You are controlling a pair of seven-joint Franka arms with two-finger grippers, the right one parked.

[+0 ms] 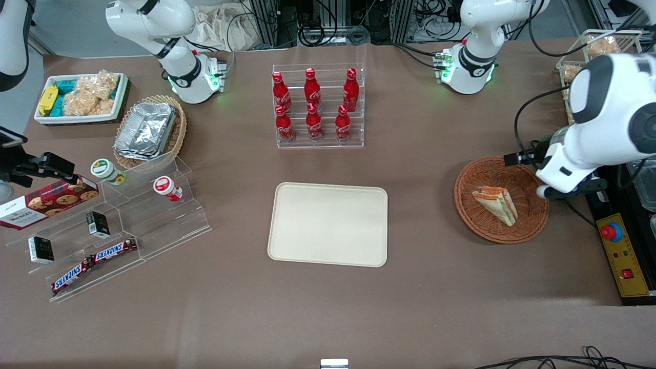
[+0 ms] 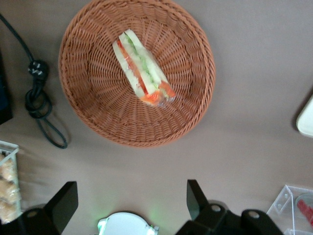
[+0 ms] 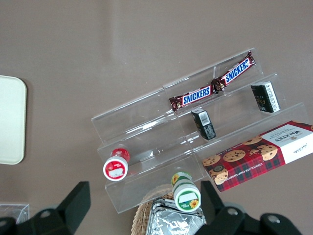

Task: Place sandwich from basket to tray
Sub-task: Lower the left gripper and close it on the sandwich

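The sandwich (image 1: 496, 204), a white-bread wedge with orange-red and green layers, lies in the round reddish-brown basket (image 1: 492, 237) toward the working arm's end of the table. The cream tray (image 1: 328, 224) sits bare at mid-table, beside the basket. My gripper (image 1: 544, 192) hovers over the basket's rim on its working-arm side. In the left wrist view the sandwich (image 2: 142, 68) rests across the middle of the basket (image 2: 98, 98), apart from my gripper (image 2: 129, 200), which is open with nothing between its black fingers (image 2: 195, 198). A corner of the tray (image 2: 305, 117) shows there too.
A rack of red cola bottles (image 1: 318, 105) stands farther from the camera than the tray. An acrylic stand with snacks (image 1: 118, 230), a tan basket of foil containers (image 1: 148, 130) and a white bin (image 1: 82, 97) lie toward the parked arm's end. A yellow control box (image 1: 620, 253) and a coiled cable (image 2: 41, 103) flank the basket.
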